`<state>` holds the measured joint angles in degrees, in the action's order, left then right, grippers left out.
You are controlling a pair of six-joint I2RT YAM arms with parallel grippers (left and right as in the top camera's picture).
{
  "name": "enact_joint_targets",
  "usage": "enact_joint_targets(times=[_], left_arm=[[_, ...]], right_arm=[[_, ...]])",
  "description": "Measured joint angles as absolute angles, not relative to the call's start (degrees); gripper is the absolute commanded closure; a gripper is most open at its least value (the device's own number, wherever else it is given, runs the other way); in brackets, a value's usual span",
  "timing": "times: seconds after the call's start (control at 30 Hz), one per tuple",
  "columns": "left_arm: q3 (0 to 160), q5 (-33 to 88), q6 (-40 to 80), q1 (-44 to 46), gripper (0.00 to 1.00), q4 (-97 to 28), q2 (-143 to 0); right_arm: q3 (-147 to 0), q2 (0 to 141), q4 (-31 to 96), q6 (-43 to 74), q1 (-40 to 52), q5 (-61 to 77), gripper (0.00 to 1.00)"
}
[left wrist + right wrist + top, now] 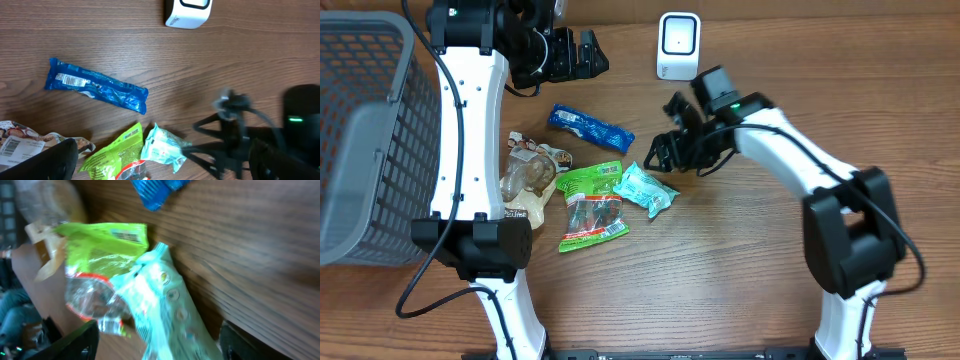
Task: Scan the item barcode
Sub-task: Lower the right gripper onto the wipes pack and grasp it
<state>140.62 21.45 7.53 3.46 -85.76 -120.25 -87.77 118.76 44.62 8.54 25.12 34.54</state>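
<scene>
Overhead only: takes in both arms, the grey mesh basket [365, 130] at the left edge, and all four packets spread on the wooden counter [720, 270].
Left wrist only: shows a white printed label on the blue wrapper [95, 87] and a barcode on the brown packet [15, 142] in the lower left corner; catches the scanner [187, 12] cut off at the top edge.
Right wrist only: close and blurred; brings the mint packet [165, 305] up across the middle, one end lapping over the clear part of the green packet [100, 245].
Mint packet, place: lies flat on the counter, right of the green packet and touching it, below the blue wrapper, well apart from the scanner.
Mint packet, look: pale mint green, crinkled, with flat sealed ends and small round prints along its face.
Scanner: white box with a dark-framed window, near the far edge of the counter.
Right hand [662, 140]: hangs above the counter just beyond the mint packet, fingers [75, 340] apart, both on the same side of it; cannot tell whether they touch it.
Left hand [598, 55]: near the far edge, left of the scanner, fingers apart, nothing between them.
</scene>
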Motion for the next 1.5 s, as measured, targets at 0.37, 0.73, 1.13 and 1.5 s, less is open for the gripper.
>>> enact_joint_targets(times=[0.37,0.73,1.13,1.5], left_arm=[[140.6,21.5,7.5,3.5,0.00,-85.8,-120.2],[140.6,21.5,7.6,3.5,0.00,-85.8,-120.2],[140.6,21.5,7.6,3.5,0.00,-85.8,-120.2],[140.6,21.5,7.5,3.5,0.00,-85.8,-120.2]], right_arm=[[-87.8,123.3,44.3,26.6,26.0,31.8,0.56],[-88.0,123.3,50.4,38.6,31.1,27.0,0.96],[-92.4,123.4,59.4,33.9,21.3,20.6,0.84],[-94.0,123.4,51.1,22.7,24.9,33.0,0.17]])
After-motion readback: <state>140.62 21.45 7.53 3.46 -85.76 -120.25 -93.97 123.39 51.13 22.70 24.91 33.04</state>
